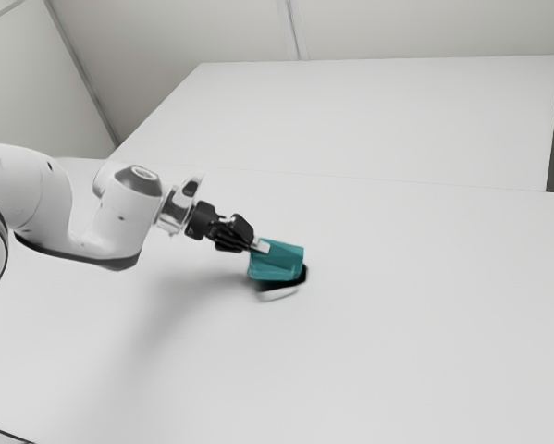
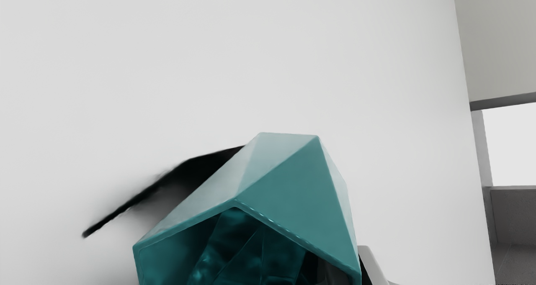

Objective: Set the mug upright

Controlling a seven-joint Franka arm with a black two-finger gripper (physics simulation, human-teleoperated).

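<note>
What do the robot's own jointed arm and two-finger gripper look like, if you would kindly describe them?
The jointed robot arm is smooth and white, with rounded, bulging segments, dark grey trim along its underside and a round grey cap near the wrist. The black two-finger gripper is compact and angular, with pale grey at its fingertips.

No readable text, labels, brands, numbers or signs in either view.
</note>
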